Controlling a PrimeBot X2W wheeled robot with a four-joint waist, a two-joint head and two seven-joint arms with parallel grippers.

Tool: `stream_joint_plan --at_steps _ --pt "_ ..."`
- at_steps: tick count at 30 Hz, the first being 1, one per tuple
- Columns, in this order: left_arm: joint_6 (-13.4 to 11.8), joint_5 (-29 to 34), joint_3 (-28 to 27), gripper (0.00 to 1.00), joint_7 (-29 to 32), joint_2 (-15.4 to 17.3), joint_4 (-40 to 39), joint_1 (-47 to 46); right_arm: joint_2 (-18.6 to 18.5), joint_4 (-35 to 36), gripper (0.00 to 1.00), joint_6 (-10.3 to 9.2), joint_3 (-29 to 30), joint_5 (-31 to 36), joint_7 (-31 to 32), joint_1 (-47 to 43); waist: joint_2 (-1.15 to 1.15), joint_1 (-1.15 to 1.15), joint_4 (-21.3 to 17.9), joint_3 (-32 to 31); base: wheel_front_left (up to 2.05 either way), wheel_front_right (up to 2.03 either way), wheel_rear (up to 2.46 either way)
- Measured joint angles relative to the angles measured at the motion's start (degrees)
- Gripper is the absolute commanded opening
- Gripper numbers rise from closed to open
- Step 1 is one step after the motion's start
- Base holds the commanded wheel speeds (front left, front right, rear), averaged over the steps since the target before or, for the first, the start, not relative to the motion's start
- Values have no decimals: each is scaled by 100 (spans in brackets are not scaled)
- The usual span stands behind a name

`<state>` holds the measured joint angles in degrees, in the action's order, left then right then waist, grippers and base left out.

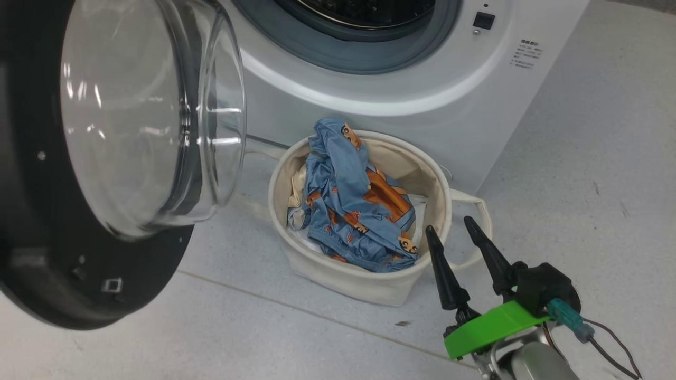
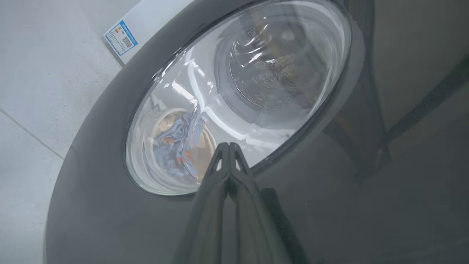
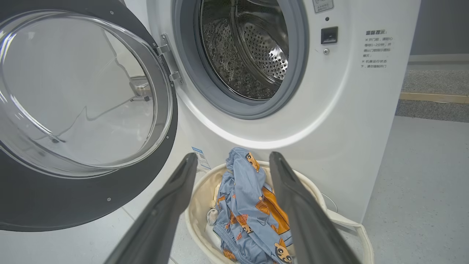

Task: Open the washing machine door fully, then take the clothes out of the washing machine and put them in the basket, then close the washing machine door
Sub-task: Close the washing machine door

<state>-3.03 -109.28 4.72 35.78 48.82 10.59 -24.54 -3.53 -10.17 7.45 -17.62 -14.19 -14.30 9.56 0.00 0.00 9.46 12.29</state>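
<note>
The washing machine door [image 1: 105, 158] stands swung open at the left of the head view, its bulging clear glass bowl set in a wide glossy black rim. Right of it is the white washing machine [image 1: 422, 95], with a grey rubber gasket [image 3: 298, 84] around a perforated steel drum [image 3: 249, 55]. At the machine's foot, in the middle of the frame, a round cream canvas basket [image 1: 364, 287] sits on the pale tiled floor [image 1: 581, 184]. The clothes [image 1: 354, 206] lie crumpled inside it: soft blue fabric with orange-brown bears on top, cream cloth under it. One loop handle [image 1: 475, 203] sticks out to the right.

My right end effector [image 1: 448, 224] hovers released at the lower right, near the basket's rim. Its fingers are spread wide and hold nothing. My left end effector [image 2: 229, 146] is clenched, its fingers pressed together and empty, pointing at the door's outer face where glass meets rim. I cannot tell whether it touches.
</note>
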Motion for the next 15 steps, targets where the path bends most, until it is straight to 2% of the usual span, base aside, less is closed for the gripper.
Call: stream_joint_plan --at_steps 6,15 --pt "11 1 230 0 143 -227 -224 -10 1 33 100 0 -15 -97 0 1 0 0 -117 -24 0 0 0" --pt "107 132 642 0 197 -567 -1034 -14 1 47 100 0 -13 -215 0 2 0 0 -312 -51 0 0 0"
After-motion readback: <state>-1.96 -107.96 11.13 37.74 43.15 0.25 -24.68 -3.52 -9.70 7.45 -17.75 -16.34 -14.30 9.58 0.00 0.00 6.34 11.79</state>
